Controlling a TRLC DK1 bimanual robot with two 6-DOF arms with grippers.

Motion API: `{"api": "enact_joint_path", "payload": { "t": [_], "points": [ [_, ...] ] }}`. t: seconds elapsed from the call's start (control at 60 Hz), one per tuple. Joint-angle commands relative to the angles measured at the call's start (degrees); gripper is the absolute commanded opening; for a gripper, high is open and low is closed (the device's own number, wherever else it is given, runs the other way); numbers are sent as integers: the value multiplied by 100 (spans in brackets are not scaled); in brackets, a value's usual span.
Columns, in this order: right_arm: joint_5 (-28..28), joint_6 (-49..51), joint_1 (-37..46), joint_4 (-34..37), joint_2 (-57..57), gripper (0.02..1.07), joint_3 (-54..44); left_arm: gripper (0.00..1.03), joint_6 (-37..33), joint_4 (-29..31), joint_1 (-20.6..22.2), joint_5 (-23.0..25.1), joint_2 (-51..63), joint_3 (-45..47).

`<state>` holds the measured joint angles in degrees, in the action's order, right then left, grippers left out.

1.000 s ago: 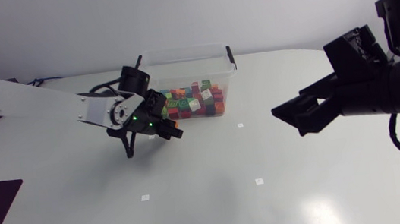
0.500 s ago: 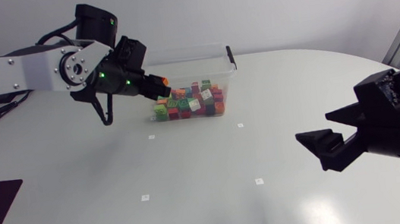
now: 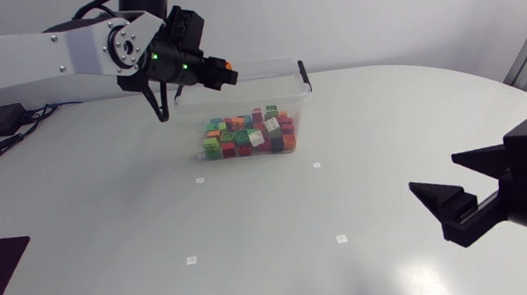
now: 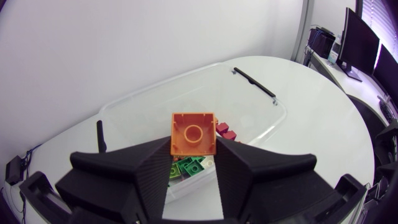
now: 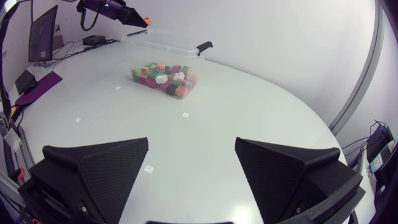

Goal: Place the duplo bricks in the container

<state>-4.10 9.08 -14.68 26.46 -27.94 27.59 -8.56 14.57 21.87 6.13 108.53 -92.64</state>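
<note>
Over the left rim of the container [image 3: 255, 64], an orange brick [image 4: 193, 132] hangs in the air with its hollow underside turned to the wrist camera. The left end effector [image 4: 194, 143] pinches it from two sides. Below and ahead of it, inside the container, a pile [image 3: 250, 134] of mixed-colour bricks covers the floor. Well apart from the container, the right end effector [image 5: 192, 142] hovers over the bare table [image 3: 256, 249], fingers spread wide and holding nothing.

The step in hand looks like the carry, almost at its end: the brick is at the rim but not yet clearly over the pile. The next move calls for a short reach further inward over the container, then parting the fingers so the brick drops among the others.

A second ago the left end effector was low beside the container's front-left corner. It has since risen with the brick to rim height, while the right arm has drawn back further from the container.
</note>
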Motion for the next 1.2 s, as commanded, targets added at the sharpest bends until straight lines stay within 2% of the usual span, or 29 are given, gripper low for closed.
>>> {"api": "enact_joint_path", "payload": {
  "t": [0.0, 0.217, 0.267, 0.3, 0.367, 0.417, 0.6, 0.733, 0.833, 0.967, 1.183],
  "points": [
    [85, 234, 97, -167, 61, 103, -202, 32, 188, 37, 28, -7, 371, -439],
    [190, 331, 255, -334, 237, 103, -430, 35, 205, 55, -25, -174, 1135, -1292],
    [269, 384, 264, -361, 298, 103, -492, 45, 205, 55, -33, -218, 1276, -1432],
    [331, 419, 264, -405, 342, 103, -536, 55, 205, 73, -33, -244, 1364, -1538],
    [357, 481, 316, -475, 360, 103, -606, 89, 188, 196, -33, -297, 1548, -1775],
    [366, 489, 395, -528, 386, 103, -659, 99, 153, 196, -33, -349, 1610, -1845],
    [366, 542, 545, -598, 553, 103, -782, 99, 73, 222, -69, -437, 1452, -1696],
    [366, 533, 685, -598, 694, 103, -791, 99, -23, 178, -77, -604, 696, -1063],
    [366, 533, 844, -703, 711, 103, -808, 99, -58, 73, -86, -991, 81, -632],
    [366, 533, 976, -985, 703, 103, -940, 99, -94, -305, -209, -1290, -869, 71],
    [366, 524, 1134, -1301, 764, 103, -1177, 99, -366, -657, -578, -1307, -2161, 1275]
  ]
}}
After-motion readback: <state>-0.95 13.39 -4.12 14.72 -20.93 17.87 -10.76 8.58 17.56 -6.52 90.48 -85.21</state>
